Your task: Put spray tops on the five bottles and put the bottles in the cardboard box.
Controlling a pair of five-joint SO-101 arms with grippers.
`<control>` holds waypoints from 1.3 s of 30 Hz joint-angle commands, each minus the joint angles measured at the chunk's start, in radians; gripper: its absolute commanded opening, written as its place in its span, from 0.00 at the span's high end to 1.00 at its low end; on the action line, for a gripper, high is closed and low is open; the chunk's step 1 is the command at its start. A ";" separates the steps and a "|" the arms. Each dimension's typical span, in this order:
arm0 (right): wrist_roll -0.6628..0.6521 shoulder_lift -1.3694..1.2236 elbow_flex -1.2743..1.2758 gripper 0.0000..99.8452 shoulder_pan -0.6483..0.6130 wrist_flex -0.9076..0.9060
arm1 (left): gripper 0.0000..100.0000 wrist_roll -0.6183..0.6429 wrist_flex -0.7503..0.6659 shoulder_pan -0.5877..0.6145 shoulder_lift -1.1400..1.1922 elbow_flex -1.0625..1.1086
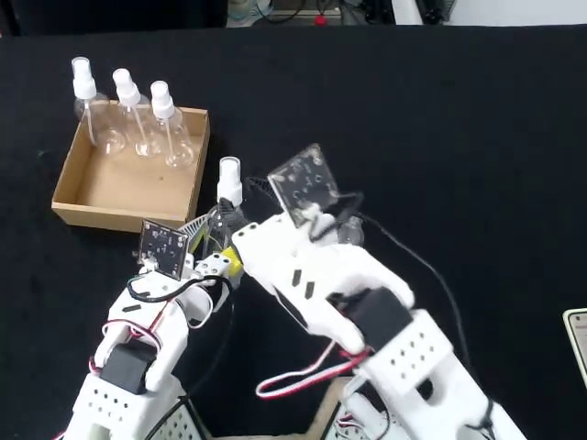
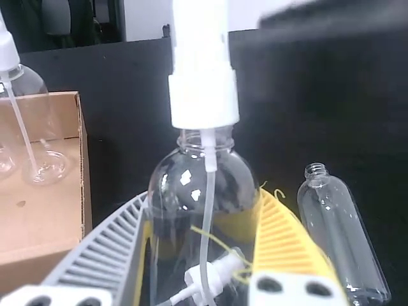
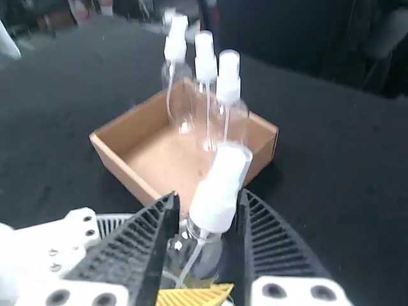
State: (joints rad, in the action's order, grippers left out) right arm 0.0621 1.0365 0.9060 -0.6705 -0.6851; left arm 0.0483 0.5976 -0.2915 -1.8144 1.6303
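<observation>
We see the left gripper (image 2: 204, 199) pinching a clear bottle (image 2: 191, 191) by its body, upright between a grey jaw and a yellow jaw. The right gripper (image 3: 208, 197) is above it, its black jaws part open around the white spray top (image 3: 218, 185) at the bottle's neck. Just beside the yellow jaw, an uncapped bottle (image 2: 341, 236) lies on the black table (image 1: 440, 137). Beyond the jaws sits the box (image 1: 127, 216), with three capped bottles (image 1: 138, 124) standing along its far wall.
</observation>
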 commanded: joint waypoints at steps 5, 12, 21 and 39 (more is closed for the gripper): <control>0.005 0.137 -0.019 0.91 0.064 0.086 | 0.88 -0.002 -0.005 0.001 -0.011 -0.018; 0.058 -0.074 -0.064 0.99 0.127 0.198 | 0.88 -0.002 -0.003 -0.002 -0.011 -0.018; 0.078 -0.300 -0.203 0.99 0.121 0.189 | 0.88 -0.002 -0.003 -0.002 -0.011 -0.018; 0.068 -0.300 -0.229 0.99 0.032 -0.020 | 0.88 -0.002 -0.005 0.001 -0.011 -0.018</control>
State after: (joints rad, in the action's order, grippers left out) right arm 0.1343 0.7373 0.7204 -0.5861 -0.6605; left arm 0.0483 0.5976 -0.2915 -1.8128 1.6318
